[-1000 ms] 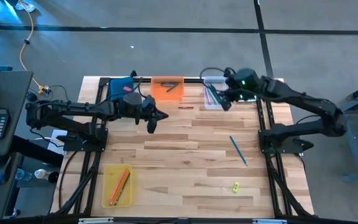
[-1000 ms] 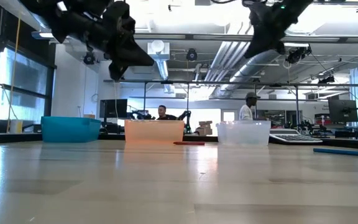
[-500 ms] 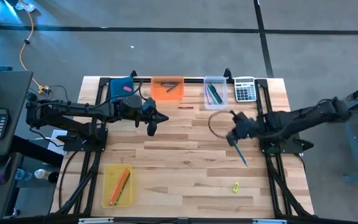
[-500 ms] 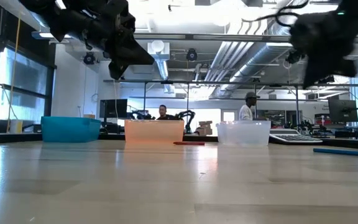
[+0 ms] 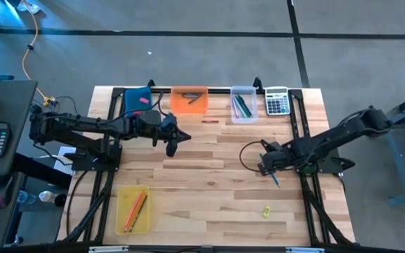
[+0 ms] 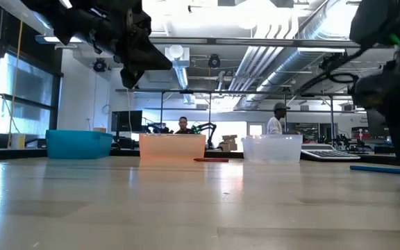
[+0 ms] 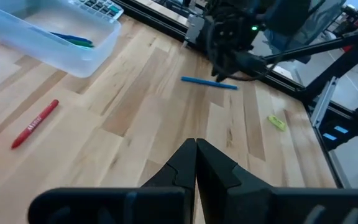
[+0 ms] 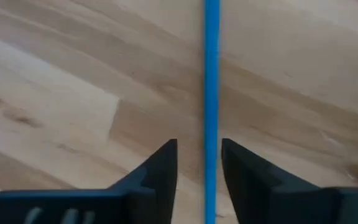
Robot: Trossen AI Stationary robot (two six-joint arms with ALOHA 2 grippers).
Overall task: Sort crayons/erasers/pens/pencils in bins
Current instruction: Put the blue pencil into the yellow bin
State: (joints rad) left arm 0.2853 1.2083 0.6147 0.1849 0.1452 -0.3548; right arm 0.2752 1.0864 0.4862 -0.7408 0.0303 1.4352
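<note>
Overhead cam looks straight down, low cam sits at tabletop level, both wrist cams share the blue pen [image 8: 212, 93] lying between the right one's fingers [image 8: 160, 171].

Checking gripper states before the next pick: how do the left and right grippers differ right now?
Left gripper is shut, fingers pressed together, holding nothing; right gripper is open, its fingers either side of the blue pen. The left hangs above the table near the blue bin and orange bin; the right is down low over the pen at the table's right side. Both are dark two-finger grippers.
</note>
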